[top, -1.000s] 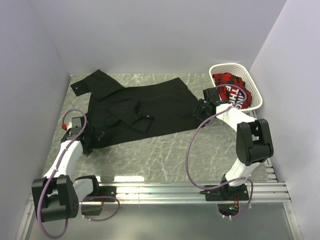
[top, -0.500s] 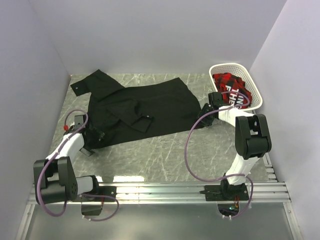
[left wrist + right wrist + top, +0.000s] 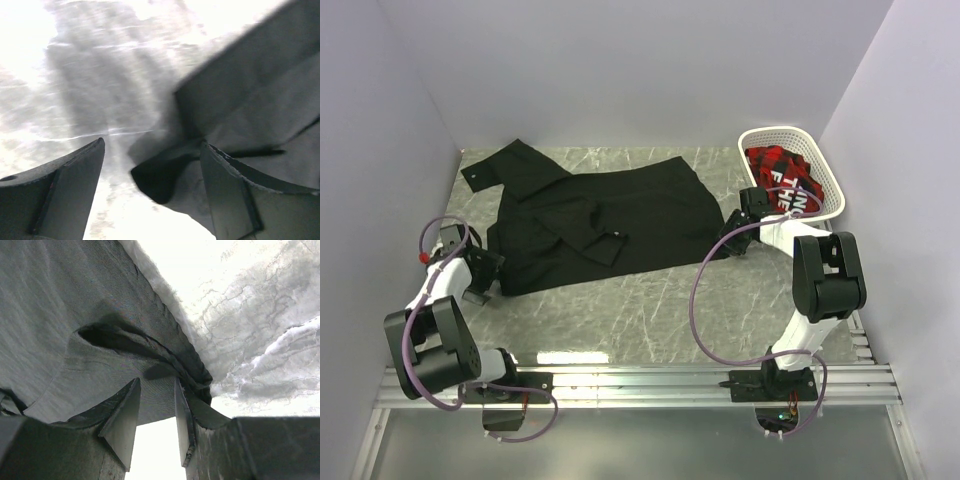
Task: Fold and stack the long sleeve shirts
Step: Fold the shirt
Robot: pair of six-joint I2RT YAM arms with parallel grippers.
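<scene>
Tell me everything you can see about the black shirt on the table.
The black shirt is soft fabric, spread mostly flat on the marbled table, one sleeve reaching far-left, the other folded across its middle. Its near-left corner lies inside the open left tool, ungripped. Its bunched right hem sits inside the right tool; whether it is pinched is unclear.

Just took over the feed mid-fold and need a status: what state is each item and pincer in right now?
black shirt: spread on the table, one sleeve lying across its body.
white basket: upright, holding a red plaid garment.
left pincer: open, shirt corner between its fingers, ungripped.
right pincer: partly open around the black shirt's edge.
</scene>
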